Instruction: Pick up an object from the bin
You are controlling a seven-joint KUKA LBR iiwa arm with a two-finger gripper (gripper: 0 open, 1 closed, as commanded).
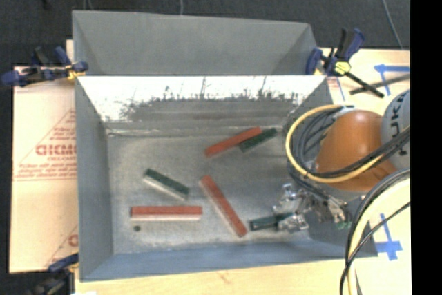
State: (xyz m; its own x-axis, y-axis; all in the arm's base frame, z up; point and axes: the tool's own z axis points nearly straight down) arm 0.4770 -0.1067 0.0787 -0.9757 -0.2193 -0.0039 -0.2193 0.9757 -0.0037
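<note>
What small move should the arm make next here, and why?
Likely a slight shift toward the view's left along the short dark green stick. The gripper sits by the right wall of the bin, over only that stick's right end. A red stick lies close beside it.

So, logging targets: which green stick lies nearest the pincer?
The dark green stick at front right, beside the pincer; the mid-left green stick and the back green stick lie farther off.

A rounded orange cover (349, 148) caps the wrist, ringed by looping yellow and black cables (290, 145). The gripper (293, 214) is small, silvery metal.
</note>
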